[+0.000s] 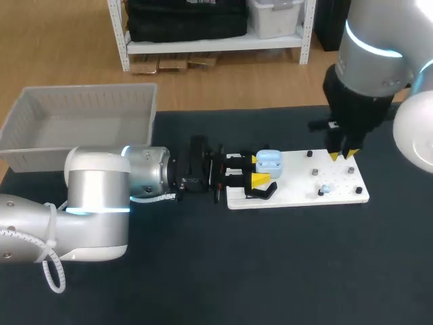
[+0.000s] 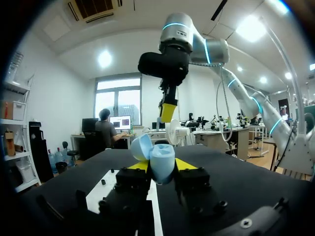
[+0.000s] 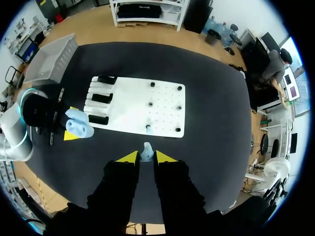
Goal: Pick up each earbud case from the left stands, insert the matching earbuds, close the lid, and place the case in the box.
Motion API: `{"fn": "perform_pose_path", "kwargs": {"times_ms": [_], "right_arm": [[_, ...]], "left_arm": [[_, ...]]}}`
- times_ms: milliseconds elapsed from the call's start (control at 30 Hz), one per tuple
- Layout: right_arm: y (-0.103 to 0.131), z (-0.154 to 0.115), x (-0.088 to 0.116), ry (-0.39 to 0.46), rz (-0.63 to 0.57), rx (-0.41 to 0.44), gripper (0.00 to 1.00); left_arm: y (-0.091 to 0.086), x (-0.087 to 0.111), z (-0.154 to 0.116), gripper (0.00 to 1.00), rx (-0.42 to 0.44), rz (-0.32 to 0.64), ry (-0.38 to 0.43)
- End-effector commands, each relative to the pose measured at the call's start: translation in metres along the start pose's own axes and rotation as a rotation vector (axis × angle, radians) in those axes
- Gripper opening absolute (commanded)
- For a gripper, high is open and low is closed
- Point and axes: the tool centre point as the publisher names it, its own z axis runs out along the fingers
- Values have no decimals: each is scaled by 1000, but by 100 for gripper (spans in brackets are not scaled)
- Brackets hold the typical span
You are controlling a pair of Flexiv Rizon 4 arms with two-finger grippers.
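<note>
My left gripper [image 1: 260, 170] is shut on a light-blue earbud case [image 1: 268, 162] with its lid open, held over the left end of the white board [image 1: 298, 196]. In the left wrist view the case [image 2: 160, 161] sits between the yellow tips, lid tipped back. My right gripper [image 1: 343, 156] hangs over the board's far right corner. In the right wrist view it [image 3: 145, 156] is shut on a small light-blue earbud [image 3: 146, 149], high above the table. A second earbud [image 1: 325, 189] lies on the board near its right end. Black stands [image 3: 101, 98] line the board's left end.
A grey plastic basket [image 1: 40, 152] stands at the table's back left. Small black pegs [image 1: 314, 172] stick up from the white board. The black tabletop [image 1: 284, 271] stretches in front of the board.
</note>
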Motion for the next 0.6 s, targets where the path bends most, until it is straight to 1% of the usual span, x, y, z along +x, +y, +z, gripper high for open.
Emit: {"fn": "perform_pose_path", "kwargs": {"times_ms": [33, 167, 200, 333, 400, 467, 600], "right_arm": [[-1, 0, 2, -4, 1, 0, 0], [-1, 0, 2, -4, 1, 0, 0], [4, -4, 1, -1, 57, -26, 0], [20, -9, 0, 2, 243, -73, 0], [28, -12, 1, 8, 297, -112, 0], [34, -14, 3, 19, 339, -130, 0], [38, -14, 9, 33, 397, -84, 0]], "left_arm": [[0, 1, 0, 0, -1, 1, -2], [0, 1, 0, 0, -1, 1, -2], [0, 1, 0, 0, -1, 1, -2], [0, 1, 0, 0, -1, 1, -2], [0, 1, 0, 0, -1, 1, -2], [2, 4, 2, 0, -10, 0, 0], [5, 7, 5, 0, -26, 7, 27]]}}
